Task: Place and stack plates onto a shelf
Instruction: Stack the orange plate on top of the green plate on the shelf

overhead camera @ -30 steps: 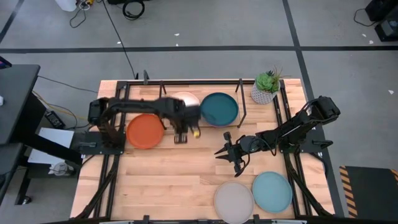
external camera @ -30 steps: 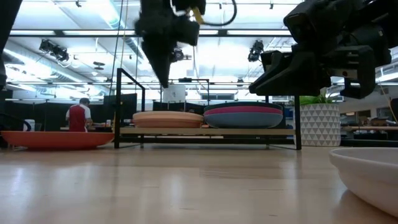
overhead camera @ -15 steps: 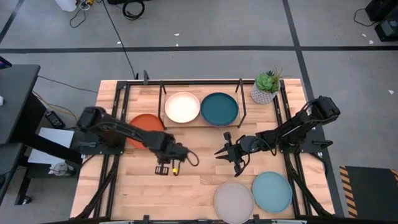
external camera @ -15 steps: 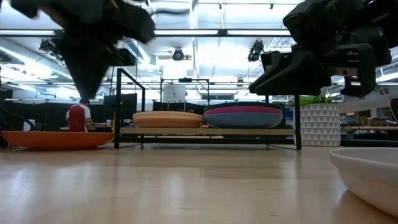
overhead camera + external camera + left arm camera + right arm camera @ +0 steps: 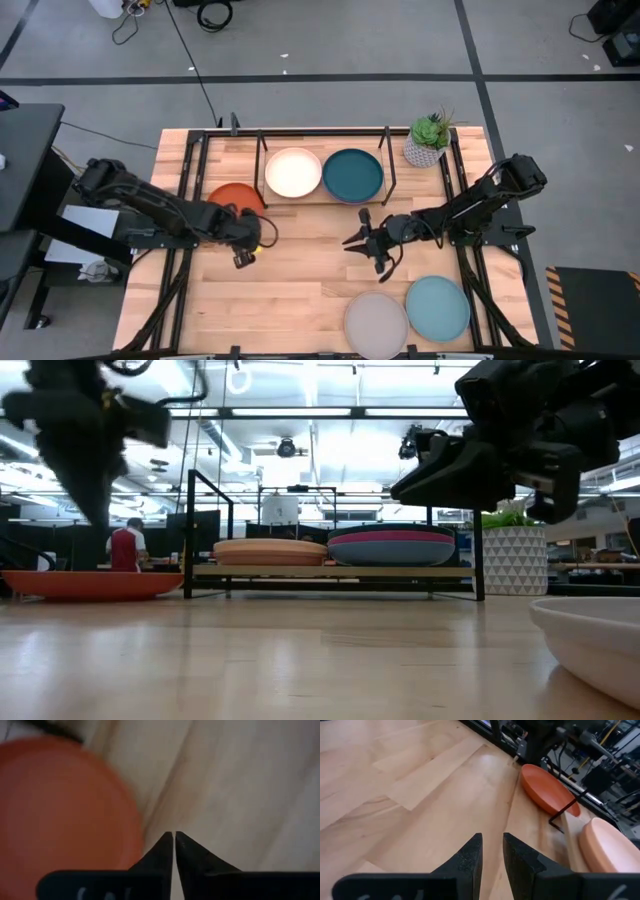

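Note:
An orange-red plate [image 5: 226, 193] lies flat on the table, left of the shelf [image 5: 330, 571]. On the shelf sit two stacks: one topped by a cream-peach plate [image 5: 293, 172], one by a dark teal plate [image 5: 352, 175]. A grey-beige plate [image 5: 376, 322] and a light teal plate [image 5: 437, 307] lie near the front right. My left gripper [image 5: 174, 839] points down, shut and empty, above the table just off the orange-red plate's near-right rim [image 5: 132, 820]. My right gripper [image 5: 492, 845] hovers open and empty over the table's middle right.
A potted plant [image 5: 428, 140] in a white pot stands at the shelf's right end. The shelf's black rod frame [image 5: 190, 530] rises above its board. Bare wood lies between the two grippers and toward the near edge. A person [image 5: 124, 548] shows far behind the table.
My left gripper has left the shelf's front, swung toward the near edge, then toward the table's left, sinking and rolling, and now hangs beside the orange-red plate. The cream-peach plate, covered by the arm before, now shows on the shelf. My right gripper has rolled slightly in place.

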Robot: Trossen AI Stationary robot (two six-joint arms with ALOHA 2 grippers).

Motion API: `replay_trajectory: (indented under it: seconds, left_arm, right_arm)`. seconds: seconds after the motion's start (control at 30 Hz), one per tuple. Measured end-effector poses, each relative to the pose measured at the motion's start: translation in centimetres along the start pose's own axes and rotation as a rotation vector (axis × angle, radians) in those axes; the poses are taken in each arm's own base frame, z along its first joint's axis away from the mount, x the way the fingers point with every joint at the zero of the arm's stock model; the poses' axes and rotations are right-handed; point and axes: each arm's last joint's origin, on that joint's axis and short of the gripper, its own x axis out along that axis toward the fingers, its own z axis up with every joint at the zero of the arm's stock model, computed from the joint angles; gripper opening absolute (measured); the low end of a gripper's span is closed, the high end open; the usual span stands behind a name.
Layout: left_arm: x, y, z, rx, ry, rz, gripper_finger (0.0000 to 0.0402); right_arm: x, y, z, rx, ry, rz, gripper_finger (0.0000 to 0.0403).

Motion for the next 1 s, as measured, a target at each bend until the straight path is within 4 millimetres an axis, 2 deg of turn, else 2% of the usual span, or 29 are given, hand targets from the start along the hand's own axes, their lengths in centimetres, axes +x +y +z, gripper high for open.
replay_trajectory:
  seconds: [0.13, 0.37, 0.5, 0.63, 0.83, 1.0]
  left_arm:
    - [1.2, -0.1, -1.4, -0.022, -0.005, 0.033, 0.0066]
    - [3.8, 0.0, -2.8, 0.008, 0.011, 0.157, 0.016]
    - [5.0, 0.4, -3.5, 0.028, 0.049, 0.214, 0.0175]
    - [5.9, 0.4, -3.8, 0.065, 0.096, 0.242, 0.0144]
    - [5.4, -0.2, -3.3, 0.094, 0.169, 0.156, 0.0022]
    - [2.7, -1.6, -1.1, 0.064, 0.245, -0.051, 0.0024]
  right_arm:
    - [0.1, -0.5, -0.1, -0.011, -0.004, -0.016, 0.0082]
    - [0.1, -1.0, -0.2, -0.013, -0.045, 0.024, 0.0082]
    - [0.1, -1.0, -0.1, -0.022, -0.057, 0.029, 0.0082]
    - [0.1, -1.0, -0.1, -0.022, -0.057, 0.03, 0.0082]
    - [0.1, -1.0, -0.2, -0.019, -0.055, 0.032, 0.0082]
    - [0.1, -1.0, -0.2, -0.003, -0.055, 0.032, 0.0082]
